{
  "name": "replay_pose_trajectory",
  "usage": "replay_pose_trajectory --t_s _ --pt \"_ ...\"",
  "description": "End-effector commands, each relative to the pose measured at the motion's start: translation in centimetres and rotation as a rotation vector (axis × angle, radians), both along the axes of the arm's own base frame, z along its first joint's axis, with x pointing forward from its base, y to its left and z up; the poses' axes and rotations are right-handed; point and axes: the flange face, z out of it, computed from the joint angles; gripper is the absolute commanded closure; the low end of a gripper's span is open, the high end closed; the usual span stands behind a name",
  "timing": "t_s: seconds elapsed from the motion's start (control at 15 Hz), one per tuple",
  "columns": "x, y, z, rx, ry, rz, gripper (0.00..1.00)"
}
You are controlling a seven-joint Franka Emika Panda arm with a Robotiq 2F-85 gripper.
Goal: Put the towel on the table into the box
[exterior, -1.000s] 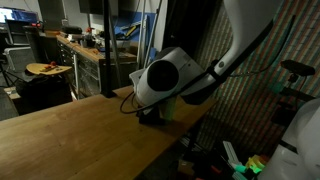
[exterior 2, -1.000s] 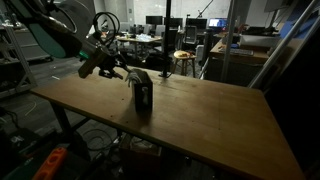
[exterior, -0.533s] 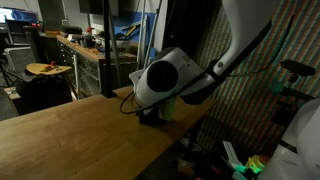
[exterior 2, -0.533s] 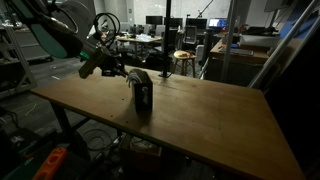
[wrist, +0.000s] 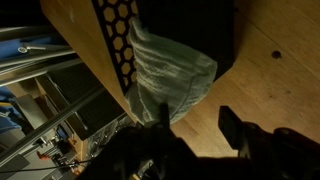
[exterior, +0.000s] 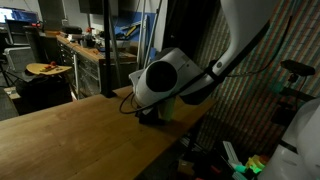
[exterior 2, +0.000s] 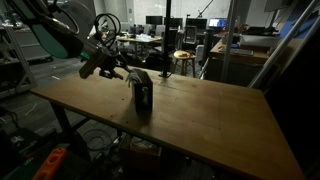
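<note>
Wrist cam is showing the towel (wrist: 165,75) bulging out of the box (wrist: 195,25), a flap hanging over its rim. The end effector (wrist: 193,120) is hovering beside the box, half open and holding nothing. I'm guessing I should tuck that flap in slowly from above so the box isn't tipping.

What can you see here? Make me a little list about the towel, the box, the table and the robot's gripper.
towel: light grey cloth, bunched up at the box, with part of it spilling over the edge
box: small and black, standing on the table
table: light brown wood
gripper: just above the towel, jaws apart, holding nothing
job so far: the towel does not look fully tucked in
</note>
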Motion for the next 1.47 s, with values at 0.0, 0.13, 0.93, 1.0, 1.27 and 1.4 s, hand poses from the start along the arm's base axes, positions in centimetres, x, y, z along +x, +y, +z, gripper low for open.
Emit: replay_pose_trajectory --t_s 0.0,0.13,0.93,1.0,1.27,1.4 --pt "0.7 -0.2 0.3 -0.004 -0.028 0.001 0.16" --pt "0.7 -0.3 0.2 -0.006 -0.028 0.001 0.07" --pt "1.4 -2.1 -0.8 -0.042 -0.047 -0.014 0.61" --pt "1.4 -2.2 -0.9 -0.042 -0.047 -0.018 0.64" --pt "1.9 -2.5 -0.4 -0.038 -0.056 -0.034 0.93" --pt "2.1 -2.5 -0.3 -0.037 -0.062 -0.040 0.91"
